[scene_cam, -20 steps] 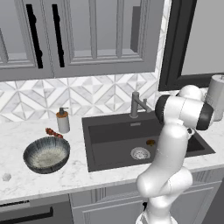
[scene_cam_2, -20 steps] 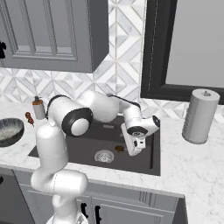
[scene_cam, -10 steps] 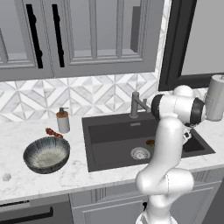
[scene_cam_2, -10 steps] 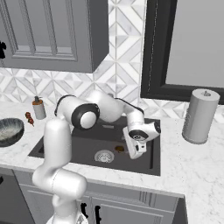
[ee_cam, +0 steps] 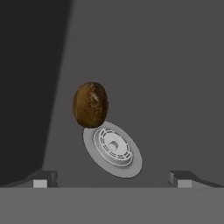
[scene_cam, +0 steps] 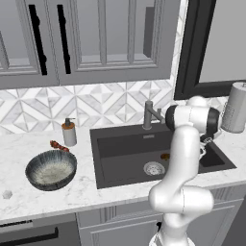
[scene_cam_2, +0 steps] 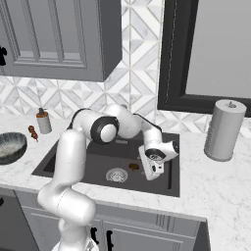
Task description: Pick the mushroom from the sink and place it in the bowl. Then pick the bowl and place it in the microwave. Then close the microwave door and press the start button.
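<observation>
Your end effector [scene_cam_2: 153, 169] hangs inside the dark charcoal rectangular sink [scene_cam_2: 88, 157], fingers spread wide and holding nothing. The small brown mushroom [ee_cam: 90, 105] lies on the sink floor, touching the round silver drain [ee_cam: 113, 148].

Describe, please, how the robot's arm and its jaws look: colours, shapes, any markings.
The glossy white arm is built of thick rounded tube segments. A black ring with a white round cap marks its joints. The white gripper is a small boxy block with dark details. Its fingertips are small, light grey and square-ended. No cables or markings show.
</observation>
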